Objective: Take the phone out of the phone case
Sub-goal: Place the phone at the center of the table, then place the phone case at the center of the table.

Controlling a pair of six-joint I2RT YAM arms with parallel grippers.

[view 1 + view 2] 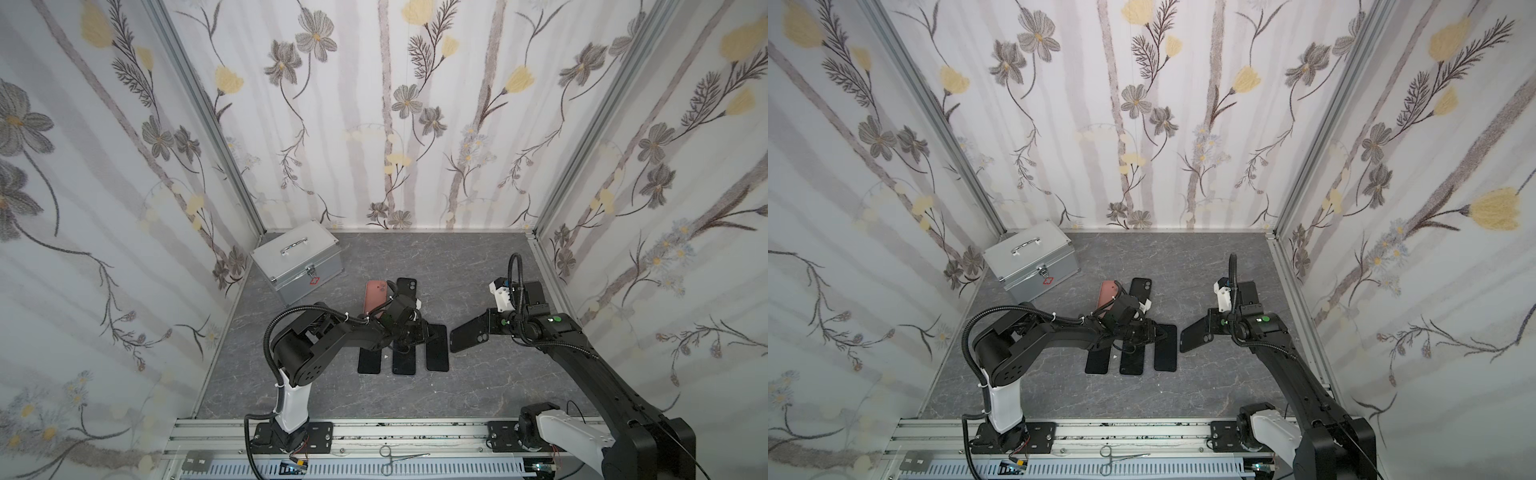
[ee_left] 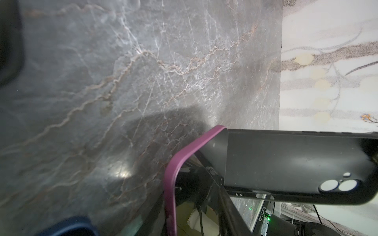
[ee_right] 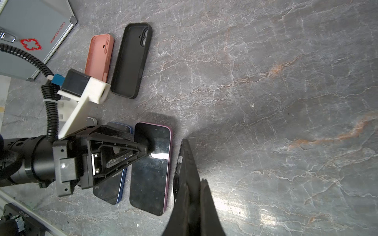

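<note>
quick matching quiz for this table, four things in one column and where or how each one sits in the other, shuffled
1 metal box
2 pink case
3 purple-edged phone
4 tilted black case

a in the right fingers
b back left corner
c beside the flat black case
d lying flat, screen up

Pairs: 1-b, 2-c, 3-d, 4-a
</note>
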